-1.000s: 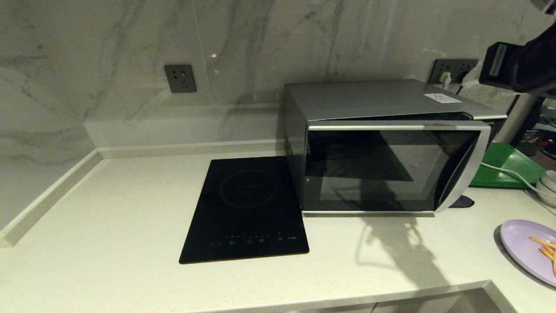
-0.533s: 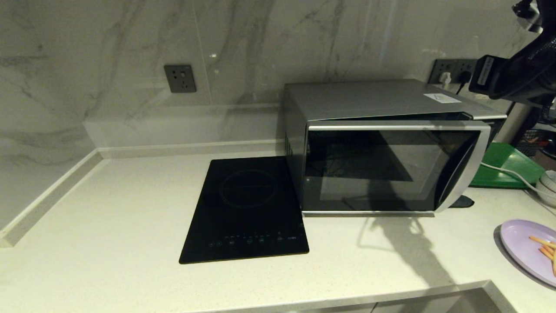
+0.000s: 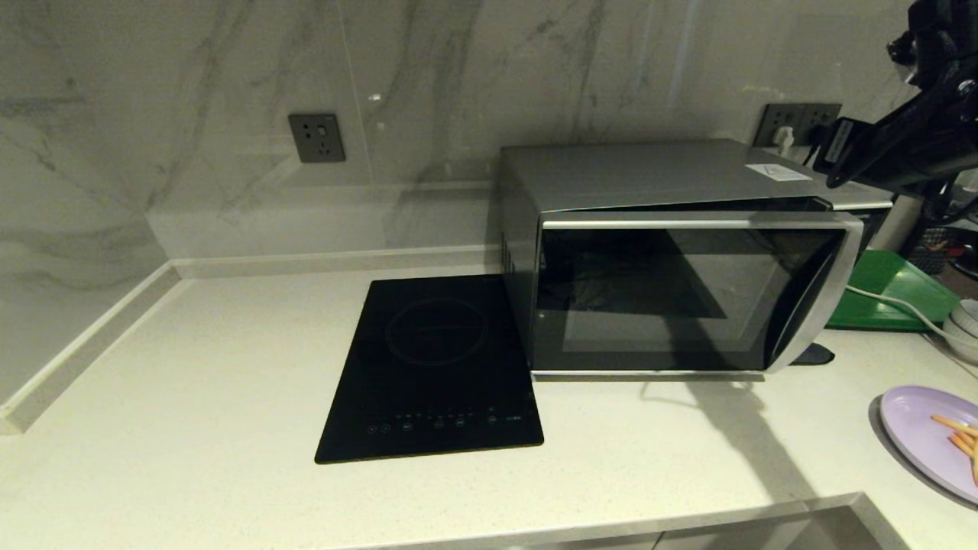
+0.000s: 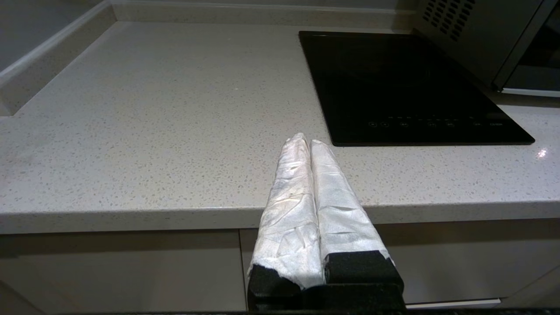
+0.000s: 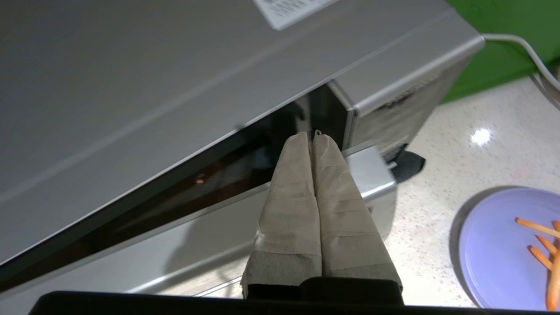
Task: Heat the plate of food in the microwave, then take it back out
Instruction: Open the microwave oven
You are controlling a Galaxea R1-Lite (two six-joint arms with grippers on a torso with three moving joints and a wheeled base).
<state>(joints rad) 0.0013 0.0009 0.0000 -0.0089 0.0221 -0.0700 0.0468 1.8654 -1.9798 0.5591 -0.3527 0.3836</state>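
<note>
Head view: silver microwave [image 3: 672, 260] on pale speckled countertop [image 3: 229, 367], door [image 3: 680, 294] ajar, swung out slightly at handle side, dark gap along top edge. Flat black induction hob [image 3: 432, 370] just left of microwave, almost touching its side. Grey wall socket [image 3: 316, 137] on marble backsplash, second socket [image 3: 795, 122] behind microwave with white plug in. Green tray [image 3: 886, 294] to right of microwave, white cable [image 3: 890, 302] draped across it. Stacked pale bowls [image 3: 964, 327] at right edge, partly cropped. Plate of food [image 3: 928, 439] on counter at far right front, well apart from microwave, a few orange sticks on it, partly cut off by frame. Right arm up high at top right, above microwave's right rear corner; dark arm housing partly covering socket area. Right wrist view: right gripper [image 5: 313, 136] with taped fingers pressed together, holding nothing, hovering over gap between door top and microwave body near handle corner; lilac plate visible beyond on counter. Left wrist view: left gripper [image 4: 306, 141] parked off counter's front edge, wrapped fingers closed together, empty, pointing across bare counter toward hob's front corner.
</note>
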